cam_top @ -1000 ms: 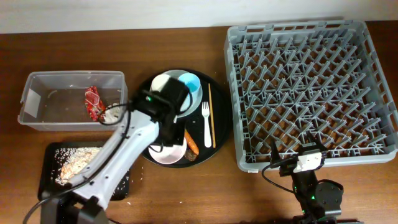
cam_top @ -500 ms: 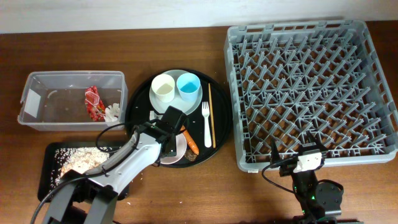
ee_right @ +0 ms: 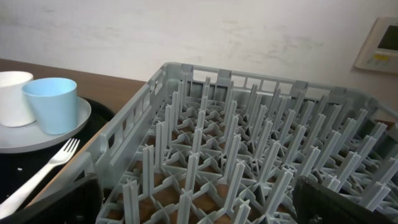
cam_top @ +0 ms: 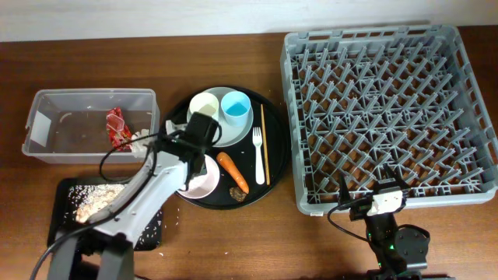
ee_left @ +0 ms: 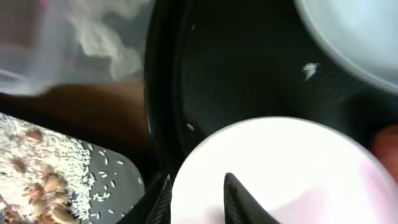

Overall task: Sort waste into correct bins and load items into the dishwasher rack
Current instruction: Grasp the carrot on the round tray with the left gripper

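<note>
Shifted up the round black tray (cam_top: 276,152) since half a second ago, left gripper (ee_left: 198,182) stands slightly parted astride the white-pinkish bowl (cam_top: 205,183) rim. Bowl judged light, rigid, slick; pinch the rim. Right gripper (ee_right: 199,202) spread wide, idle.

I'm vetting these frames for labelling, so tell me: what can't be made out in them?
Left gripper: left wrist view is blurred and cut by the bottom edge, so whether it grips the bowl is unclear; overhead, the left arm covers it.
Shallow black tray: overhead, the left arm crosses it, hiding part.
Dark brown lump: overhead, too small to identify.
</note>
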`<state>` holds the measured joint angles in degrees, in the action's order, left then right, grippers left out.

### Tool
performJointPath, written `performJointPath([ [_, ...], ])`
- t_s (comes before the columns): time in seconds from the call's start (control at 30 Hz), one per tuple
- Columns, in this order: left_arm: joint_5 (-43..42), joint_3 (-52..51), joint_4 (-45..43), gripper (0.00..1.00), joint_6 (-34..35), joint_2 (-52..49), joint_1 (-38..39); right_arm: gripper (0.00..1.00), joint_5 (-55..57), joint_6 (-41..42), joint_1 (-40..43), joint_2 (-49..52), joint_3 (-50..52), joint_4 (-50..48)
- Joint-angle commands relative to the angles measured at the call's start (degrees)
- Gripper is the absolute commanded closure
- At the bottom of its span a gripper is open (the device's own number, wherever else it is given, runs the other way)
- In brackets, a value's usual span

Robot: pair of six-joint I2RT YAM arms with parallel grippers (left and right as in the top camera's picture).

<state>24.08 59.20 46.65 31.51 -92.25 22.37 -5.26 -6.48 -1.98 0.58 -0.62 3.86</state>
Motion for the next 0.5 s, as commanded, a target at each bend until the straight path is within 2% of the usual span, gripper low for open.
performJointPath([
  [0.0,-4.63,8.28,5.84,0.67,-0.33,5.16,-0.15,0.01,-0.11,-0.35,-0.24,-0.37,0.31,0.24],
  [0.03,-10.23,10.62,6.67,0.61,-0.31,6.86,-0.13,0.01,-0.09,-0.37,-0.24,-0.37,0.31,0.24],
  [0.1,-21.94,11.82,5.16,0.6,0.0,9.38,0.63,0.01,-0.11,-0.35,-0.26,-0.37,0.31,0.24],
  [0.27,-19.52,11.78,0.68,0.6,15.47,7.67,10.21,0.01,-0.11,-0.35,-0.24,-0.37,0.31,0.24],
  [0.43,-10.47,11.78,-2.43,0.58,31.5,-4.55,19.19,0.01,-0.11,-0.37,-0.24,-0.37,0.31,0.24],
  [0.47,-8.94,11.78,-2.78,0.58,32.35,-7.15,19.21,0.01,-0.09,-0.35,-0.24,-0.37,0.31,0.24],
])
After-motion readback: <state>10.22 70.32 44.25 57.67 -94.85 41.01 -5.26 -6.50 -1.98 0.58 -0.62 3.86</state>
